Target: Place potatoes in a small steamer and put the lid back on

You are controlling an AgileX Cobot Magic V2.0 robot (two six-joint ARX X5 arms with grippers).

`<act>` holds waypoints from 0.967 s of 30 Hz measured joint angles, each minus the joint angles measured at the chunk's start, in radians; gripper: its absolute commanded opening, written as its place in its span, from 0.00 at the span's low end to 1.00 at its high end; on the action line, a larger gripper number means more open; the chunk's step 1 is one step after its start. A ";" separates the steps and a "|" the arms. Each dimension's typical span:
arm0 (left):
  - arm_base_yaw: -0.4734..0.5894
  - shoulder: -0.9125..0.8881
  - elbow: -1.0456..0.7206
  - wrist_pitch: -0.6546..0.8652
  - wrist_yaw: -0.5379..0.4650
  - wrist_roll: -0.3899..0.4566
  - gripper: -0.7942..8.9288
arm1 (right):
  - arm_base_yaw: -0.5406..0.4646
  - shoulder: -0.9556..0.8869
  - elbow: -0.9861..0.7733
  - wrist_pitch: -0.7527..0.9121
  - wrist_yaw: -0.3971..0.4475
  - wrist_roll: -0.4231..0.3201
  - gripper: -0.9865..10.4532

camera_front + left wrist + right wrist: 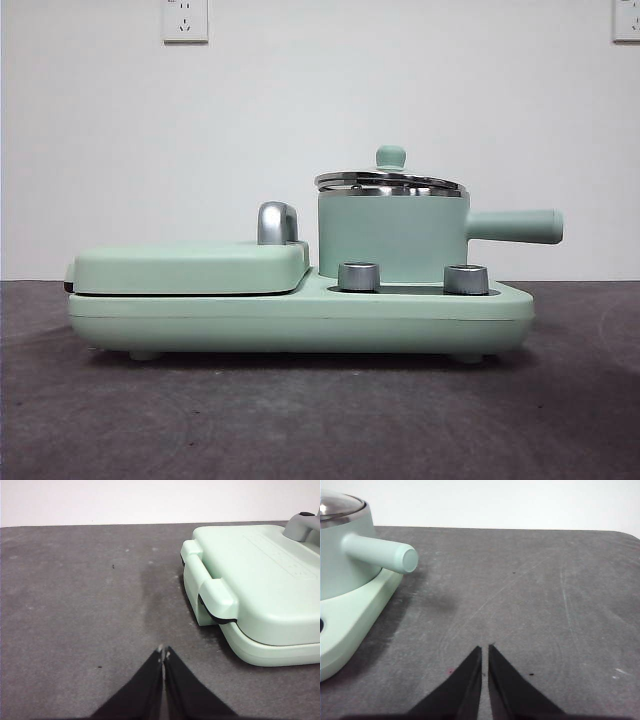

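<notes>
The mint-green small steamer (392, 238) stands on the right half of a green cooker base (300, 320), its straight handle (515, 226) pointing right. The glass lid (390, 182) with its green knob sits on the steamer. The steamer also shows in the right wrist view (345, 555). No potato is in view. My left gripper (164, 652) is shut and empty over the table beside the griddle end of the cooker. My right gripper (485, 650) is shut and empty over the table beside the steamer handle.
A flat green griddle cover (190, 266) with a chrome handle (276, 222) lies on the left half of the base; it also shows in the left wrist view (260, 580). Two steel knobs (359, 276) sit on the base front. Grey table (300, 420) spreads around.
</notes>
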 measured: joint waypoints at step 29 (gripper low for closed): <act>0.000 0.000 0.000 0.000 0.000 0.000 0.09 | -0.023 0.000 0.000 0.000 0.000 0.000 0.10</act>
